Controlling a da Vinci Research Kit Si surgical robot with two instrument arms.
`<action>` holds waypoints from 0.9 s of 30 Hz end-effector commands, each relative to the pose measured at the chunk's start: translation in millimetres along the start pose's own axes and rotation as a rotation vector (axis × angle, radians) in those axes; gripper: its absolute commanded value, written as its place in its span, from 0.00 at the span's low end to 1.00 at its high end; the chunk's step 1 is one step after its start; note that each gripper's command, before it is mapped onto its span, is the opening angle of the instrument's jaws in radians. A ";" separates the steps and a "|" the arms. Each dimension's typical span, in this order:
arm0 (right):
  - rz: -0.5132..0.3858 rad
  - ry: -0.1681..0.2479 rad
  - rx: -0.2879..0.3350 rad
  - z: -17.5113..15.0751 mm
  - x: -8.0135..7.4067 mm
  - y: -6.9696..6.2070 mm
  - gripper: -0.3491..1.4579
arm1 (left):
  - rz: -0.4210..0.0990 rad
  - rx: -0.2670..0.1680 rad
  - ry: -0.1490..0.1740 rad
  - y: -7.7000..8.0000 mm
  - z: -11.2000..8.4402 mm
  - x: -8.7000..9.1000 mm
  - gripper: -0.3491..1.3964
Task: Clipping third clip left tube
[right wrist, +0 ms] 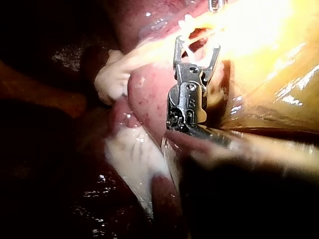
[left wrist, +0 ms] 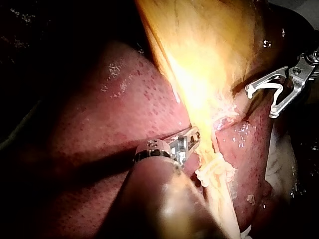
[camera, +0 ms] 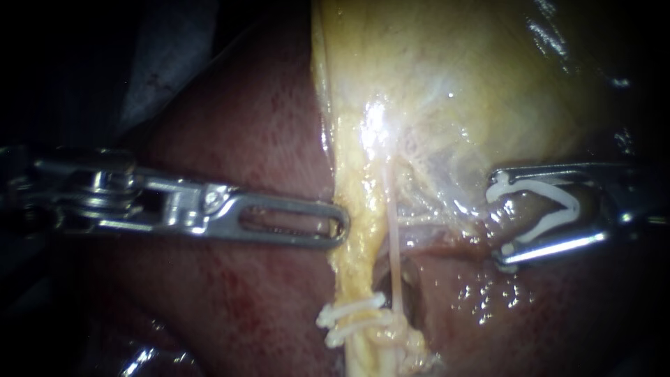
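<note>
- Steel right instrument [camera: 501,222] carries a white V-shaped plastic clip [camera: 544,227]. Its two jaws stand wide apart, yet each cradles one leg of the clip, so they have a hold on it. The clip's mouth faces the tubes, ready to be slipped around one.
- The slotted steel left instrument [camera: 335,227] lies flat over the dark red liver [camera: 244,126], its tip touching the edge of the yellow fatty cord [camera: 356,265]. No view shows whether it actually grips that edge. Its place suggests it steadies the cord or draws it aside, so that the cord lies taut and exposed.
- That cord reads as the left tube, since two white clips [camera: 352,309] already cross it lower down, one just beside the other. A thin pale strand [camera: 395,244] runs just beside it, on the right instrument's side.
- The loaded clip is well apart from the cord, with the strand between them, so the third clip is not yet on.
- By this layout, the next move calls for carrying the open mouth past the strand without snagging it. Both legs must then seat fully around the cord, above the pair.
</note>
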 end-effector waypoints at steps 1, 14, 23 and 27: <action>0.000 0.000 0.000 0.0 0.0 0.0 0.52 | 0.000 0.000 0.000 0.0 -0.1 0.0 0.00; 0.007 -0.003 0.012 1.5 -1.2 -0.4 0.52 | -0.010 0.014 0.011 -2.1 -3.9 -0.3 0.00; 0.017 -0.005 0.020 3.0 -2.0 -0.7 0.52 | -0.018 0.011 0.002 -3.4 -7.4 -0.2 0.00; 0.019 -0.006 0.023 3.9 -2.3 -0.8 0.52 | -0.021 0.011 -0.002 -4.0 -7.7 0.1 0.00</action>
